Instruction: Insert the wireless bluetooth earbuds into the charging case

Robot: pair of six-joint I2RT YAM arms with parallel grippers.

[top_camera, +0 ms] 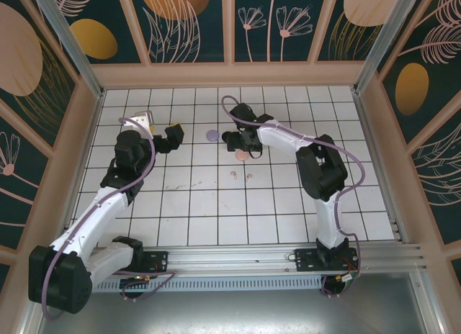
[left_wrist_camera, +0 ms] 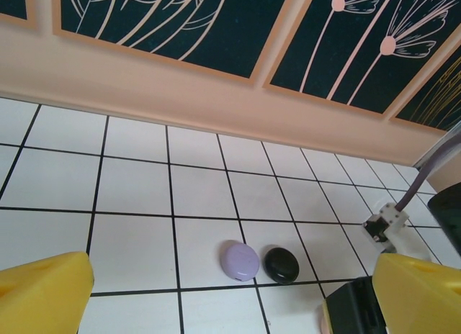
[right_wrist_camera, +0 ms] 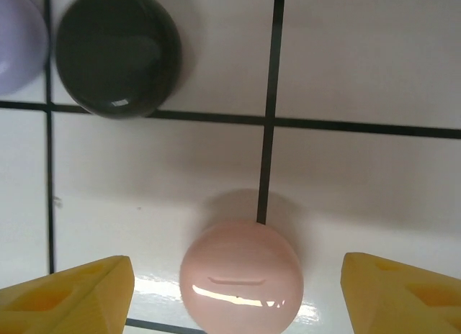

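White tiled table (top_camera: pixel 216 204) with black grout lines, dark floral wall panels (top_camera: pixel 191 32) behind

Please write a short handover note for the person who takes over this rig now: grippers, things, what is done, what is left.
Left gripper: open, empty, facing the lilac case.
Right gripper: open, fingers on both sides of the closed pink case, not gripping.
Black case: closed, next to the lilac one.
Two pale pink earbuds lie loose on the tiles, apart from the cases.
Done: no earbud seen inserted. Left: open the pink case, put both in.
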